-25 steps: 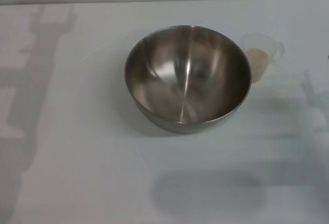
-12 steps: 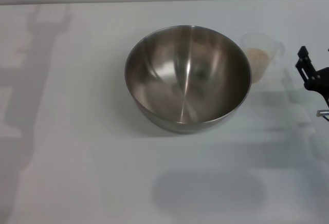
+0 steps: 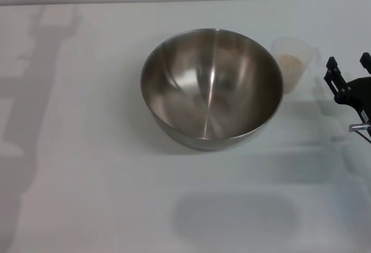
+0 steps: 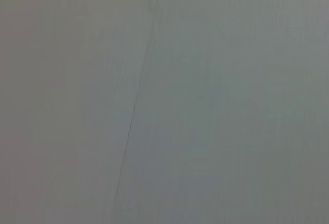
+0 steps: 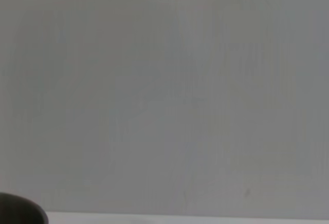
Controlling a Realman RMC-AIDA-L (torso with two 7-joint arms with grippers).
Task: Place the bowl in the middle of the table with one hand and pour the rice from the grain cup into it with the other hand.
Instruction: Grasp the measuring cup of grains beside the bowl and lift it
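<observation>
- From the head camera I see the bowl (image 3: 212, 88) sitting upright on the table (image 3: 87, 166), close to the middle of my view, its shiny inside bare with no grains in it.
- At about 2 o'clock from the bowl stands the grain cup (image 3: 294, 63), upright, just beside the bowl's rim; I cannot tell whether the two touch. Its handle points away from the bowl, toward 3 o'clock.
- The rice (image 3: 289, 67) fills the lower part of the cup as a pale beige mass behind the clear wall.
- My right gripper (image 3: 348, 72) reaches in from the edge of the view at 3 o'clock, near the cup's handle side but apart from it. Two black fingertips (image 3: 331, 65) point toward 12 o'clock with a clear gap between them, so the fingers are spread and grip nothing. Only the fingers and a little of the dark body behind them show; the arm itself lies outside the view.
- My left gripper does not appear in the head camera.
- The left wrist camera gives me only a plain grey surface with a thin dark line running across it; none of that arm's fingers show.
- The right wrist camera shows a plain pale grey wall (image 5: 164, 90) and, in one corner, the dark curved tip of one of that arm's fingers.
</observation>
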